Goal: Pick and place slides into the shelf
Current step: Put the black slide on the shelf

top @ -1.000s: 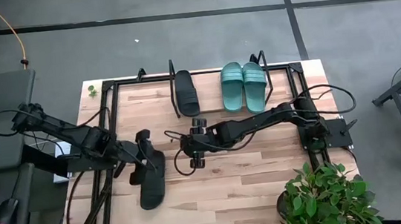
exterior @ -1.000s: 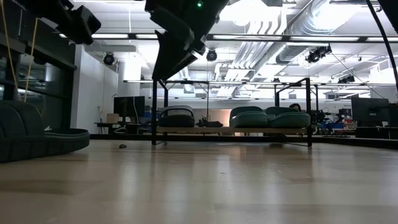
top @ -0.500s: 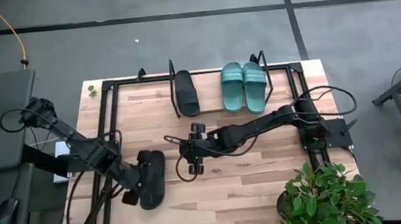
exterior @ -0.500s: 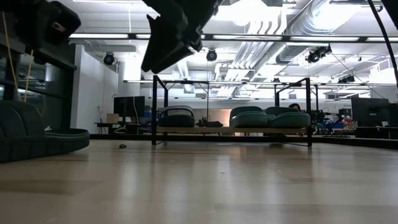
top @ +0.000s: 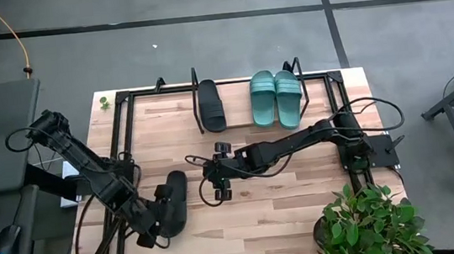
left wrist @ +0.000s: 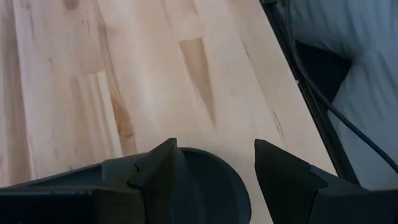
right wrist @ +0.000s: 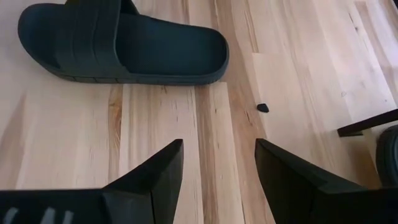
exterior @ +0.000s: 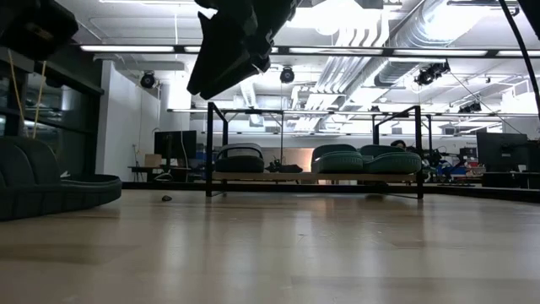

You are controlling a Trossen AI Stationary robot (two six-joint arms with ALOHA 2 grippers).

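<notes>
A black slide [top: 173,204] is seen lying flat on the wooden table [top: 285,197], toward the near left part of it, its heel end nearest the shelf. In the right wrist view the same black slide [right wrist: 121,43] is shown whole and untouched on the boards, with a small dark speck [right wrist: 263,107] just beside its heel end. On the shelf [top: 229,106] at the far side of the table, three slides are already lined up: a second black slide [top: 210,105] on the left, and the two teal slides [top: 276,97] side by side to its right. In the low view the shelf [exterior: 312,177] is seen across the table with the rounded straps of those slides on its board.

The left gripper [top: 147,234] is placed at the near end of the loose black slide, well above the table top. In the left wrist view the left gripper [left wrist: 214,168] is shown with its fingers spread apart, the slide's rounded end lying between and under them, not squeezed. The right gripper [top: 220,170] is held over the middle of the table, to the right of the loose slide and apart from it; its fingers [right wrist: 155,180] are parted with nothing between them but bare wood. A potted plant [top: 368,226] is seen at the near right corner.
</notes>
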